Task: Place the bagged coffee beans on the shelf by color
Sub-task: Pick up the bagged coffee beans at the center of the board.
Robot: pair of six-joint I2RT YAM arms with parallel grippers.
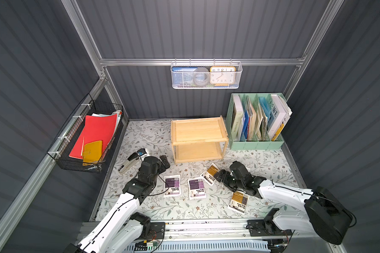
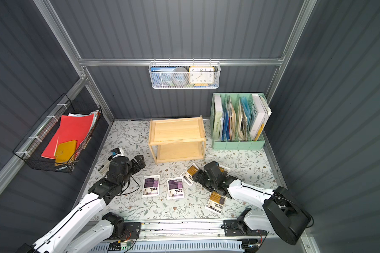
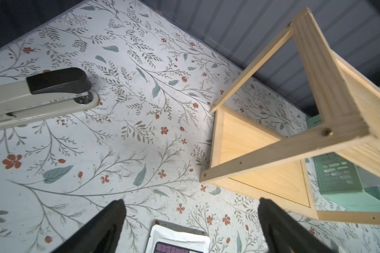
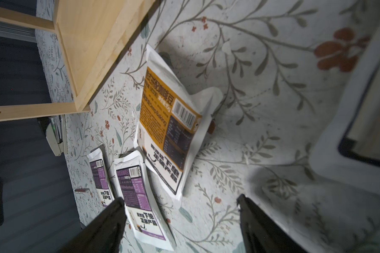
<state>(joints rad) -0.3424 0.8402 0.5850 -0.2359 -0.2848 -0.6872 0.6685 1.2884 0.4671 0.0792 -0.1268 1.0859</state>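
Near the bare shelf, coffee bags lie flat on the surface, so the right hand hangs open beside an orange bag, probably to pinch its edge; the left hand hovers open by a purple bag.

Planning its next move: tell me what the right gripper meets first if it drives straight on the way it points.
Most likely the orange-labelled pouch lying on the mat just ahead of the right gripper, whose jaws stand open. The shelf lies farther on; depth is unclear.
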